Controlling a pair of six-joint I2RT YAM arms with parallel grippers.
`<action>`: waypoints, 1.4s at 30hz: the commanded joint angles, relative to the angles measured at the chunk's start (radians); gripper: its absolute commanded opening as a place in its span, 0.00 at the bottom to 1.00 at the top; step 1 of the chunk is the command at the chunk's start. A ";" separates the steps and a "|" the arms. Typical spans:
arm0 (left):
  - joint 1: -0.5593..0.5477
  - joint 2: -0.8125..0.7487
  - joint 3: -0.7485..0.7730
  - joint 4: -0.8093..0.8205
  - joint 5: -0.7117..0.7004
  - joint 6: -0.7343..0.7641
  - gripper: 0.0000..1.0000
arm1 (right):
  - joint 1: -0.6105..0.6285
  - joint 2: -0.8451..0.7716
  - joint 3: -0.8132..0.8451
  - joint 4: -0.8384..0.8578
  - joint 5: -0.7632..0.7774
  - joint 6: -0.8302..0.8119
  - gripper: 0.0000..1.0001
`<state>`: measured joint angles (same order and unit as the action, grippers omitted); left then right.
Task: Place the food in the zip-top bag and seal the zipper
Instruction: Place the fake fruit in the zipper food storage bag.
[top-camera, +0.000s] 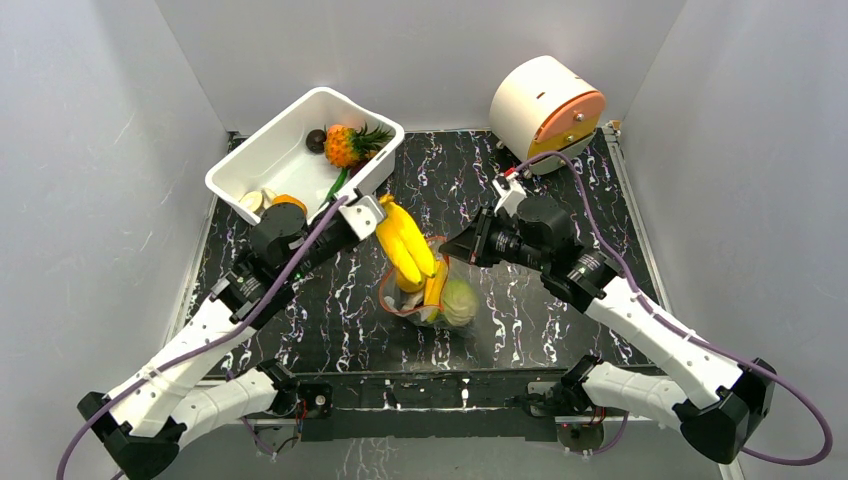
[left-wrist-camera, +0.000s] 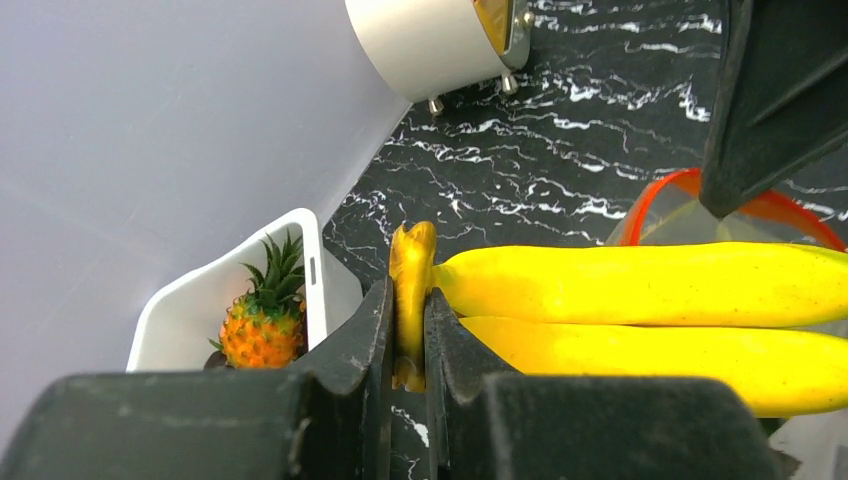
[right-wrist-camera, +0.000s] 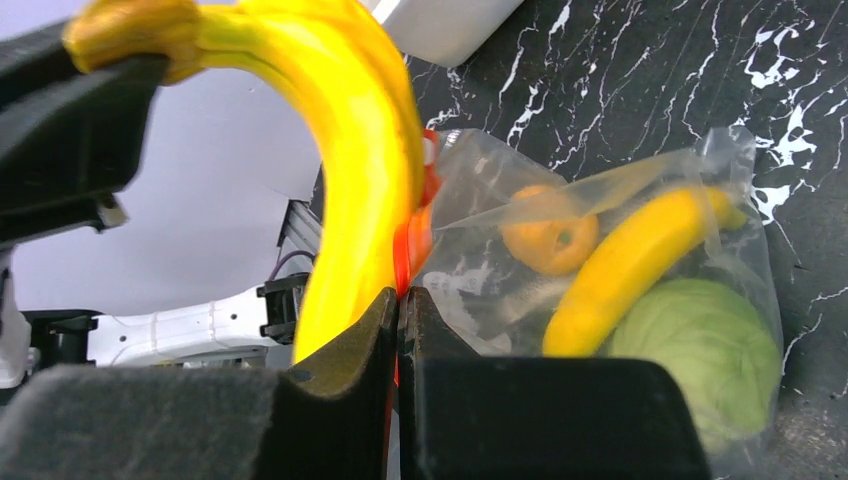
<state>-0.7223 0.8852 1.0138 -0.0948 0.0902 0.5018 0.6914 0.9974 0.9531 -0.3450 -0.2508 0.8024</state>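
Grey walls (top-camera: 100, 150) box in the black marbled bench (top-camera: 520, 340). My left pincer (left-wrist-camera: 408, 305) is clamped narrow on the stem of a bunch of bananas (left-wrist-camera: 650, 285), held off the bench with its far ends at the mouth of the zip-top bag (right-wrist-camera: 480, 170). My right pincer (right-wrist-camera: 400, 300) is pinched tight on the red zipper (right-wrist-camera: 415, 235), holding that mouth up. Inside the bag lie an orange piece (right-wrist-camera: 550, 240), a single banana (right-wrist-camera: 630, 265) and a light-green fruit (right-wrist-camera: 700, 345).

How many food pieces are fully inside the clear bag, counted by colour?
orange piece: 1
yellow banana: 1
green fruit: 1
Total: 3
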 joint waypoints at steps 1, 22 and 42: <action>-0.003 -0.002 -0.027 0.062 0.000 0.097 0.00 | -0.005 -0.004 0.095 0.063 -0.022 0.045 0.00; -0.003 -0.039 -0.194 0.307 -0.069 0.168 0.00 | -0.004 0.052 0.073 0.179 0.045 0.306 0.00; -0.004 -0.030 -0.275 0.399 -0.078 0.260 0.00 | -0.004 0.112 0.065 0.340 0.046 0.476 0.00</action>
<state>-0.7223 0.8734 0.7414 0.2398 0.0040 0.7547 0.6888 1.1187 0.9855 -0.1757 -0.1940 1.2304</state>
